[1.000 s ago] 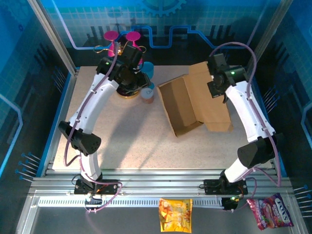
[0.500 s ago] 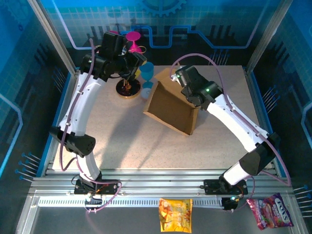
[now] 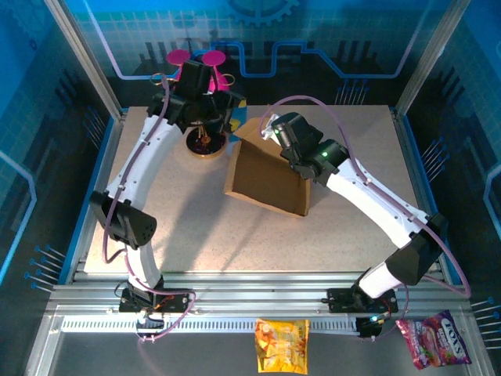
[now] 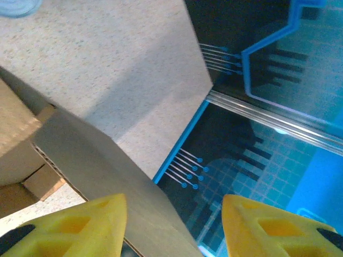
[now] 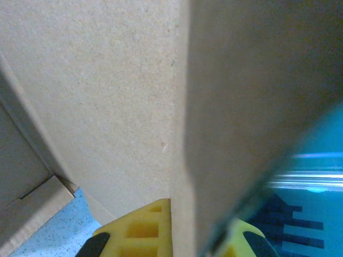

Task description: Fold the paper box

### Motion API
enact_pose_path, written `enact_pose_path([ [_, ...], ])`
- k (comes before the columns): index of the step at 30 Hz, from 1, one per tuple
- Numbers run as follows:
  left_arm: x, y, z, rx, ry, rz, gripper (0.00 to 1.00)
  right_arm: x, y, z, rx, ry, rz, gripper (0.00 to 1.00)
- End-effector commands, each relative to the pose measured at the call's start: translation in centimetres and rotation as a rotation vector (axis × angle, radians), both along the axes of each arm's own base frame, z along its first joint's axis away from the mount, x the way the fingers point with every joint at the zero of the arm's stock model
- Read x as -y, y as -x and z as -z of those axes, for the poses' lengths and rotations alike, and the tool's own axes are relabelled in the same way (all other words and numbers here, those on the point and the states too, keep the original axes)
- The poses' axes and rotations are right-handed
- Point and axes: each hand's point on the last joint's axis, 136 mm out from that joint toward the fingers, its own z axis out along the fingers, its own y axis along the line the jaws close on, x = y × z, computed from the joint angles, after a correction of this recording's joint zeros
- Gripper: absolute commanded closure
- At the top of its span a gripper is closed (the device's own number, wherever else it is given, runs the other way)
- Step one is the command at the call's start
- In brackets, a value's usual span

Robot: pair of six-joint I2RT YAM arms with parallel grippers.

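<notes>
The paper box stands up on its side on the table. It is tilted, with one big brown wall facing up toward the top camera. The right gripper sits at the top edge of that wall, and the box hangs down below it, toward the arm bases. In the right wrist view a thin cardboard wall runs straight up between the yellow fingers. They are pinched tight on it, so this gripper is holding the box up.

The left gripper is just beside the box's top corner, on the far left end. In the left wrist view its two yellow fingers are spread apart. A cardboard edge slides in between them, close to one finger, with a gap on the other side. It is not squeezing anything.

The long top edge of the box runs from the left gripper across to the right gripper and on past it. Both are right at the box, but the right one has it. I think the next job is for the left gripper to pinch or push that wall — the edge is already sitting between its fingers.
</notes>
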Motion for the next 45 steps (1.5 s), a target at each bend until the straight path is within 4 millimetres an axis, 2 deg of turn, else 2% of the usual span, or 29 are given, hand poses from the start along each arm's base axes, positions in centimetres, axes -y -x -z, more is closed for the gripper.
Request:
enact_pose_path([
  [1, 0.8, 0.7, -0.7, -0.006, 0.076, 0.008, 0.49, -0.5, 0.6, -1.6, 0.05, -0.038, -0.013, 1.0],
  [5, 1.6, 0.7, 0.0, -0.027, 0.101, 0.014, 0.48, -0.6, 0.6, -1.2, 0.036, -0.034, -0.009, 1.0],
  [12, 2.4, 2.0, 0.9, -0.072, 0.142, 0.006, 0.47, -0.9, 0.7, -0.9, 0.022, -0.042, -0.008, 1.0],
  [16, 2.7, 2.1, 2.4, -0.111, 0.183, -0.009, 0.44, -1.6, 1.1, -0.6, 0.021, -0.024, -0.045, 1.0],
  [22, 3.1, 1.8, 3.0, -0.131, 0.199, -0.007, 0.43, -2.1, 1.7, 0.0, 0.034, 0.015, -0.092, 1.0],
  [31, 4.1, 2.7, 4.8, -0.191, 0.226, 0.036, 0.43, -2.8, 2.5, -0.1, 0.074, 0.06, -0.17, 1.0],
  [36, 3.2, 3.8, 5.4, -0.23, 0.21, 0.023, 0.43, -2.8, 2.4, 0.9, 0.057, 0.084, -0.174, 1.0],
  [42, 0.9, 4.7, 4.4, -0.221, 0.22, -0.037, 0.43, -3.0, 2.0, 1.5, 0.051, 0.099, -0.179, 1.0],
  [45, 0.8, 5.3, 4.3, -0.231, 0.241, -0.038, 0.41, -3.2, 1.8, 1.4, 0.051, 0.098, -0.186, 1.0],
])
